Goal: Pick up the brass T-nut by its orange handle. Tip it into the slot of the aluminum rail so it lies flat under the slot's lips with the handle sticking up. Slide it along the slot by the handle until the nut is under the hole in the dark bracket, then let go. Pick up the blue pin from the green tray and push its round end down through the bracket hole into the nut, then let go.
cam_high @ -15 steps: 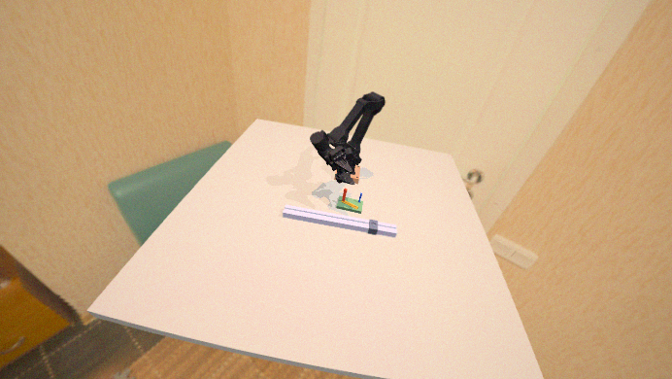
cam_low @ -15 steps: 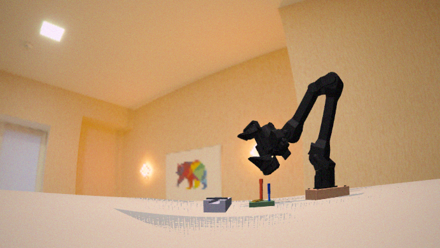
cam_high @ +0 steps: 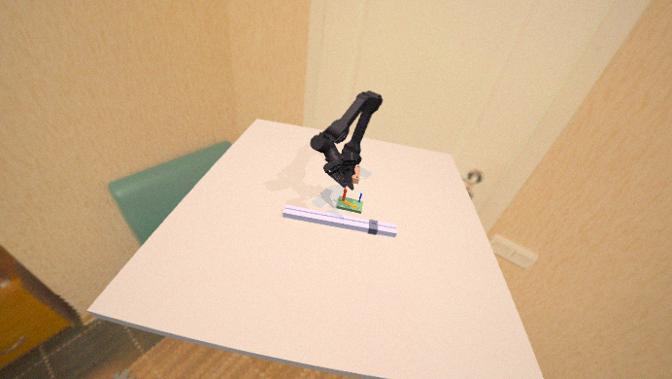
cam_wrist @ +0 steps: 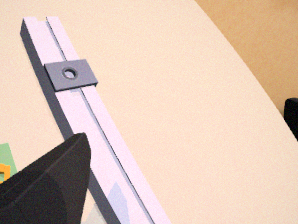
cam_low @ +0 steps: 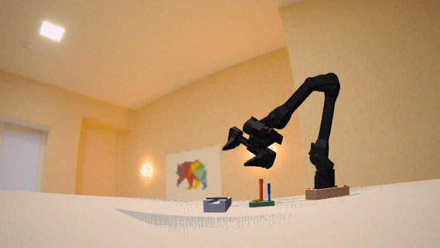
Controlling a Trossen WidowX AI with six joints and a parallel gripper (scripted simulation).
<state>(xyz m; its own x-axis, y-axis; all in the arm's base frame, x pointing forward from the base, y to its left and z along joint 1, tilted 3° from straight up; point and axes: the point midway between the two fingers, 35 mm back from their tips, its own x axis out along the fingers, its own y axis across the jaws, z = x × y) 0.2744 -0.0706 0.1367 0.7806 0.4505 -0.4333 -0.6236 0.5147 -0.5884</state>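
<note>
While jaws gape, handle stands (below).

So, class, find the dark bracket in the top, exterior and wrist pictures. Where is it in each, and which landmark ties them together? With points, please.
Top: the bracket (cam_high: 373, 226) is right of centre, near the rail's right end.
Exterior: I can't tell it apart on the rail, low and near the middle.
Wrist: the bracket (cam_wrist: 80, 81) is upper left, its hole showing.
Shared landmark: the rail (cam_high: 320, 216) (cam_low: 215, 206) (cam_wrist: 80, 112).
</note>
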